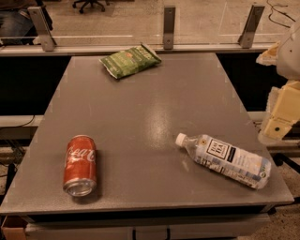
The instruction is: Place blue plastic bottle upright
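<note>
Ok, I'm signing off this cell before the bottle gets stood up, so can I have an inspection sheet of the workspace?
Surface: grey table, some glare near the middle.
Job's things: blue plastic bottle lying on its side near the front right corner, white cap pointing left; not yet upright.
Clutter: red Coca-Cola can on its side, front left; green chip bag at the far edge.
Grippers: claw off the table's right edge, apart from the bottle.
Cables: dark cable on the floor, far right.
Surroundings: rail with metal brackets behind the table; office chair base beyond it.
</note>
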You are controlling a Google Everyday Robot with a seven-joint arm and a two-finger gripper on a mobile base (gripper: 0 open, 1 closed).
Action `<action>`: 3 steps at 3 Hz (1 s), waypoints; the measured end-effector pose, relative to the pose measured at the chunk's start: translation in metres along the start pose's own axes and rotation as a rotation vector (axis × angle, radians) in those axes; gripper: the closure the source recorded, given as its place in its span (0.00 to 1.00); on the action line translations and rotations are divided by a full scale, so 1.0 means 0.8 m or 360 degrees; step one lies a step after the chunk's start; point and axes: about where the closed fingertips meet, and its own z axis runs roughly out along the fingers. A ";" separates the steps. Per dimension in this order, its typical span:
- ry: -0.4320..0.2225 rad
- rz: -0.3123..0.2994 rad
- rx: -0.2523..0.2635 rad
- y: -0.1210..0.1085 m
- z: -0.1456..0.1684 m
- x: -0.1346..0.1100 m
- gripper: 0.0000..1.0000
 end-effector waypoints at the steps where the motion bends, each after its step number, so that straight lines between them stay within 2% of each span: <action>1: 0.0000 0.0000 0.0000 0.000 0.000 0.000 0.00; 2: 0.0008 0.0054 -0.0009 0.008 0.021 -0.006 0.00; 3: 0.0036 0.0162 -0.0046 0.029 0.066 -0.012 0.00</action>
